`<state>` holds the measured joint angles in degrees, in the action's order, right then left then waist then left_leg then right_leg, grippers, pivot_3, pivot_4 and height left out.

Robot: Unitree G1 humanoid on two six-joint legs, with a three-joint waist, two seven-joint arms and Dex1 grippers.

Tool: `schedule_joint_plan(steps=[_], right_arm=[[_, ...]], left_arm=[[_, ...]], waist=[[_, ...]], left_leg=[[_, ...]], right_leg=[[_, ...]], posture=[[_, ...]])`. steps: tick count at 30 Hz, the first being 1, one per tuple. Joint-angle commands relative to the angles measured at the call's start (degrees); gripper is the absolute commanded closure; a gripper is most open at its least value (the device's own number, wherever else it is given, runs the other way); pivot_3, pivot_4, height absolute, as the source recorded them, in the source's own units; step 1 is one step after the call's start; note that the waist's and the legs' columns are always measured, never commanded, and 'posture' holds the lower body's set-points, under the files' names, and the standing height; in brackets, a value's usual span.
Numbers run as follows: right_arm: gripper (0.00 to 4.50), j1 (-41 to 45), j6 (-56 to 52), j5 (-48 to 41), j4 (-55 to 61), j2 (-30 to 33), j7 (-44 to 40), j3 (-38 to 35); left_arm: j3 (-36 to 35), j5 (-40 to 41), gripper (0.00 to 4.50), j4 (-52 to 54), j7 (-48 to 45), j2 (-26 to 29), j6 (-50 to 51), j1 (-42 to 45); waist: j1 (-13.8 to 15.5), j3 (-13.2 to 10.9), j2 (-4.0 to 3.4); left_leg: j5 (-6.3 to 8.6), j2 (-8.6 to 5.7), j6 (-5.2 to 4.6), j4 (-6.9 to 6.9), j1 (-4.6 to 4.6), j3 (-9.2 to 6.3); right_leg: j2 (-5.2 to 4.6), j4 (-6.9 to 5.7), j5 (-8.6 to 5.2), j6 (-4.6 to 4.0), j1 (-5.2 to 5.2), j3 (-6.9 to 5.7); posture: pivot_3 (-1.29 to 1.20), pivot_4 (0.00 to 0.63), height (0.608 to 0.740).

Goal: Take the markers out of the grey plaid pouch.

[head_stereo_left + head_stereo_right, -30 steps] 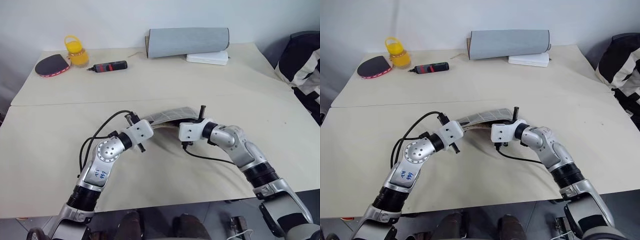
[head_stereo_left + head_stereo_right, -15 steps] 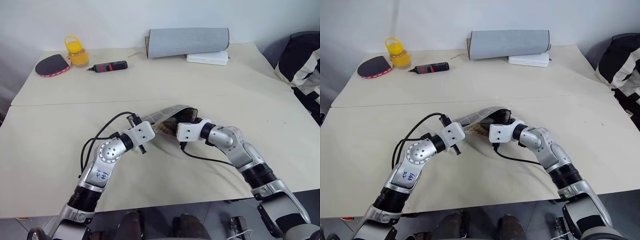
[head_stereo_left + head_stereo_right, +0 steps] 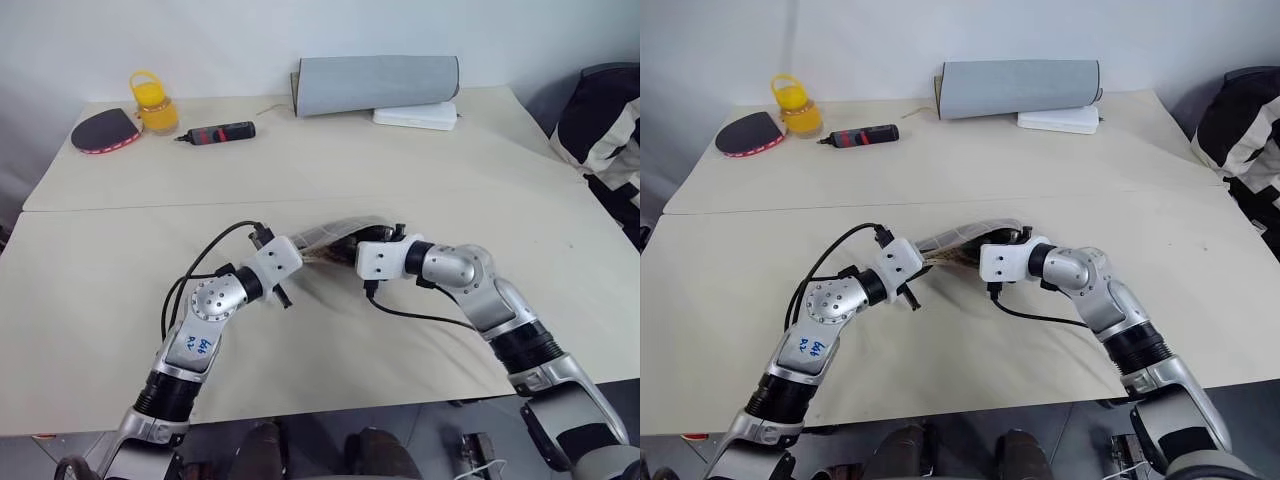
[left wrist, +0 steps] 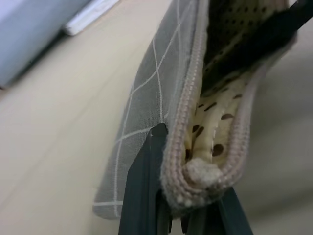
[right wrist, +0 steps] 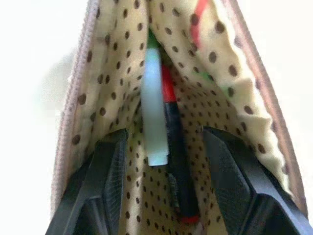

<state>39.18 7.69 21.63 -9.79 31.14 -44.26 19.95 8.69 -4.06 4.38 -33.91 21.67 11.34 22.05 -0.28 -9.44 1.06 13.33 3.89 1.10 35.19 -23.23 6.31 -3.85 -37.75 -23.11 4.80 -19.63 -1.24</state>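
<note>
Mid-desk, the left tool (image 4: 188, 215) pinches the woven zipper end of the grey plaid pouch (image 4: 156, 98). The right tool's (image 5: 164, 147) parted fingers sit inside its dotted lining, flanking smooth slim markers (image 5: 156, 112).

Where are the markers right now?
The markers are still inside the grey plaid pouch, between the open fingers of the right gripper. The left gripper holds the pouch's end above the table's near middle.
</note>
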Motion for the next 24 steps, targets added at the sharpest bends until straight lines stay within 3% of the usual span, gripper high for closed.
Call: schedule_joint_plan(steps=[1, 6, 16, 24], right_arm=[[2.06, 4.6, -3.92, -3.11, 2.42, -0.1, -4.51, -1.37], [2.06, 6.7, -6.27, -4.34, 3.67, 4.02, -16.33, 1.18], [2.06, 9.91, -12.95, -4.54, 6.86, 4.57, -26.39, 3.61], [2.06, 11.66, -21.22, -9.42, 13.61, 6.85, -35.83, 3.31]], left_arm=[[-1.64, 8.26, 4.5, 3.24, -8.26, 2.05, 4.56, 1.7], [-3.96, 16.83, 4.5, 3.41, -12.2, 1.7, 13.52, 4.11], [-11.23, 32.61, 4.5, 2.14, -13.12, 0.51, 31.88, 7.43], [-8.51, 38.45, 4.5, 4.11, -17.84, 4.27, 41.57, 7.81]], waist=[[-0.05, 0.0, 0.0], [0.19, 0.0, 0.0], [-0.2, -0.01, 0.01], [-0.32, -0.01, 0.02]], left_leg=[[0.0, 0.02, 0.0, 0.0, 0.0, 0.0], [0.06, 0.08, 0.07, 0.05, 0.01, -0.02], [0.1, 0.18, 0.04, 0.14, 0.0, 0.0], [0.11, 0.17, 0.06, 0.18, -0.01, -0.04]], right_leg=[[0.02, -0.01, 0.0, 0.0, -0.01, 0.01], [0.18, 0.01, 0.0, 0.0, 0.02, 0.05], [0.24, -0.01, 0.0, 0.0, 0.02, 0.19], [0.24, 0.0, 0.0, 0.0, 0.03, 0.19]], posture=[[0.0, 0.15, 0.74], [0.0, 0.15, 0.74], [0.0, 0.15, 0.74], [0.0, 0.15, 0.74]])
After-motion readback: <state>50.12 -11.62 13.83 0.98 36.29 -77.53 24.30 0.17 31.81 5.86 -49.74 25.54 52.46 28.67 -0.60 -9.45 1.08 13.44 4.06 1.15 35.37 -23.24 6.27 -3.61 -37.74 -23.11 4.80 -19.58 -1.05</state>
